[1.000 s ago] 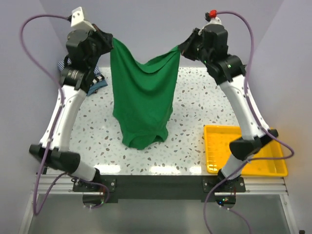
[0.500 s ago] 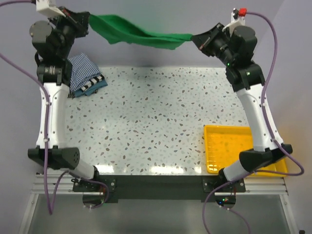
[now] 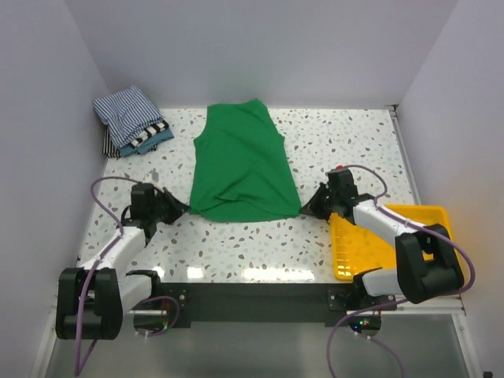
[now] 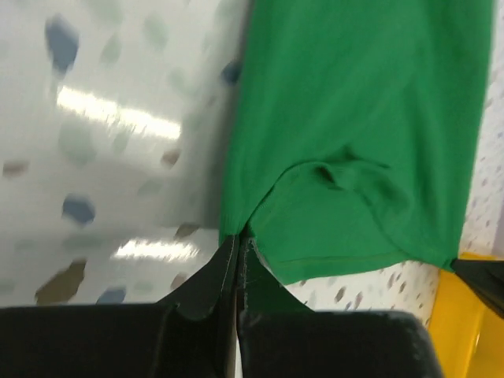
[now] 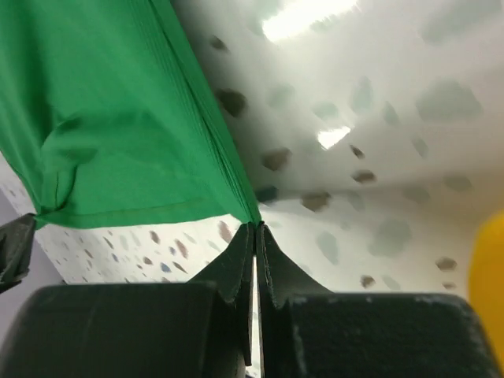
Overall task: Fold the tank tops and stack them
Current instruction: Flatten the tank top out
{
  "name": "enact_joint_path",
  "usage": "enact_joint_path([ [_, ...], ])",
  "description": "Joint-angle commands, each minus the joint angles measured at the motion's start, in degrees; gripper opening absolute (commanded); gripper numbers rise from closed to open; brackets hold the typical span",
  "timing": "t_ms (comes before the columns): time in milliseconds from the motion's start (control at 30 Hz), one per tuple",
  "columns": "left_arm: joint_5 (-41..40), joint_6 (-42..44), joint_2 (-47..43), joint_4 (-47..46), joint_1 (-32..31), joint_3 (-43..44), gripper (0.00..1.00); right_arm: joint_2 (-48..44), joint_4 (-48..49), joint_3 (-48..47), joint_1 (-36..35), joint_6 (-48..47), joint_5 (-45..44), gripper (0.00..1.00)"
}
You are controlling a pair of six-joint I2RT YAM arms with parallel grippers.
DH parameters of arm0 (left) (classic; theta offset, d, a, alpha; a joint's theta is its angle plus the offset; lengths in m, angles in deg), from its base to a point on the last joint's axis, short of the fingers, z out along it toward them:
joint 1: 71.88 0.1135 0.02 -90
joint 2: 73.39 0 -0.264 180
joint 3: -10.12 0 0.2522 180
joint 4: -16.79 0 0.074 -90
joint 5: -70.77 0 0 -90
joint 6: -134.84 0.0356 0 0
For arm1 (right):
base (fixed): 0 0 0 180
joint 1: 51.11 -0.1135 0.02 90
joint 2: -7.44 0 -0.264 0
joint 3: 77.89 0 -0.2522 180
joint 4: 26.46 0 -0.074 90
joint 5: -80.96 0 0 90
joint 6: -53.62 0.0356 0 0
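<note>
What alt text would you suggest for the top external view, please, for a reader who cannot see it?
A green tank top lies flat on a speckled table, its near corners pinched by the left claw and right claw. At the far left sit folded striped tops; at the near right, a yellow tray.

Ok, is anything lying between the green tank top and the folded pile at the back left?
Nothing visible does. The green tank top lies flat, its near corners pinched by the left gripper and right gripper; only bare table separates it from the folded pile. The yellow tray sits off to the right.
</note>
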Motion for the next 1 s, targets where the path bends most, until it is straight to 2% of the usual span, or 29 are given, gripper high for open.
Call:
enact_joint_path([
  [0, 2.88, -0.13, -5.37, -1.26, 0.08, -4.55, 0.01, -5.42, 3.96, 4.73, 0.05, 1.77, 3.64, 0.00],
  [67, 4.11, 0.75, -6.94, 1.55, 0.08, -7.19, 0.01, -7.69, 3.17, 8.78, -0.03, 1.95, 3.81, 0.00],
  [100, 4.73, 1.10, -7.73, 3.13, 0.08, -7.80, 0.06, -8.66, 2.47, 9.92, 0.05, 2.03, 3.99, 0.01],
  [133, 5.17, 1.37, -8.61, 6.10, 0.08, -8.68, 0.08, -9.98, 1.33, 12.11, 0.05, 2.73, 4.51, 0.09],
  [233, 5.44, 2.16, -12.39, 11.55, 0.08, -8.61, 0.10, -15.86, -2.79, 14.67, 0.05, 3.53, 4.00, 0.19],
  [333, 3.51, 3.39, -15.21, 17.27, 0.08, -6.23, 0.07, -21.14, -9.55, 13.46, 0.05, 2.74, 1.36, 0.19],
  [433, 6.14, 2.43, -16.27, 18.16, 0.08, -5.97, 0.05, -24.49, -14.32, 11.26, 0.14, 1.43, -0.75, 0.20],
  [467, 6.32, 2.69, -16.18, 18.78, 0.08, -5.53, 0.11, -24.58, -15.81, 10.12, 0.14, 0.55, -1.80, 0.21],
  [500, 6.58, 3.04, -16.35, 18.96, 0.08, -4.74, 0.17, -24.58, -17.30, 8.98, 0.14, -0.94, -3.64, 0.27],
  [567, 6.58, 3.39, -17.23, 19.40, 0.08, -4.56, 0.22, -24.23, -19.25, 6.34, -0.03, -4.28, -5.05, 0.31],
  [667, 6.76, 2.78, -18.02, 18.96, 0.08, -5.00, 0.24, -19.76, -19.07, 3.53, -2.57, -7.80, -7.33, 0.34],
  [700, 6.67, 2.78, -17.76, 19.31, 0.08, -4.48, 0.24, -18.18, -20.38, 2.30, -4.67, -8.50, -12.83, 0.35],
  [733, 6.67, 2.95, -17.59, 20.01, 0.08, -4.12, 0.24, -14.60, -20.65, -0.32, -9.74, -8.69, -16.54, 0.36],
  [800, 6.58, 2.86, -17.32, 20.63, 0.08, -3.16, 0.24, -11.24, -21.44, -3.41, -13.55, -8.69, -23.13, 0.35],
  [833, 6.49, 3.30, -17.58, 21.50, 0.08, -2.72, 0.24, -7.91, -21.71, -4.12, -15.74, -8.77, -24.82, 0.35],
  [967, 1.50, 1.29, -17.59, 25.11, -2.02, -2.18, 0.25, -3.93, -23.56, -6.50, -18.75, -10.09, -31.07, 0.34],
])
